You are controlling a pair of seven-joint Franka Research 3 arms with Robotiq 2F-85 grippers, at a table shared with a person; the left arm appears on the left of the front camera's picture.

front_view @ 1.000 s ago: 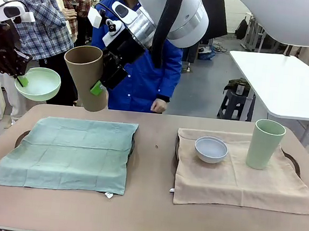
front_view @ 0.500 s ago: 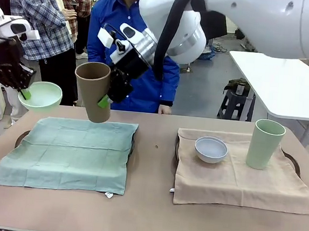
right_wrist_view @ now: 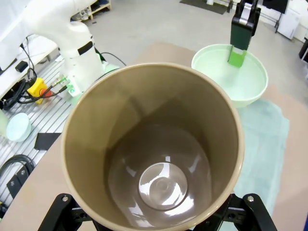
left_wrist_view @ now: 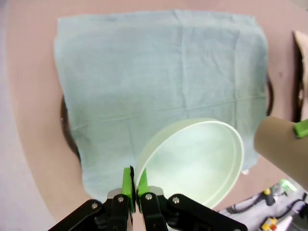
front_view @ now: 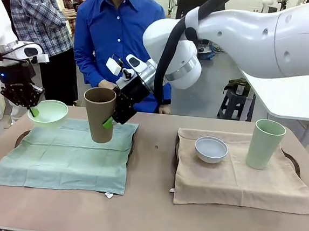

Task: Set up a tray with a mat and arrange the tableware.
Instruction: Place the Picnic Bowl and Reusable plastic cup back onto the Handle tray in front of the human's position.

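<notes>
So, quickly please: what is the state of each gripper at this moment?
Left gripper: closed on the rim of the mint green bowl.
Right gripper: holding the tan-brown cup by its sides, above the green mat.

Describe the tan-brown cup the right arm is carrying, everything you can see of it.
The tan-brown cup is tall, handleless, matte outside, slightly tapered toward its base. The right gripper holds it by the wall, a green-padded finger pressed on the outside. It is held nearly upright, mouth up, over the far edge of the green mat; its base is clear of the mat. The right wrist view shows it empty, with a glossy inner bottom.
</notes>
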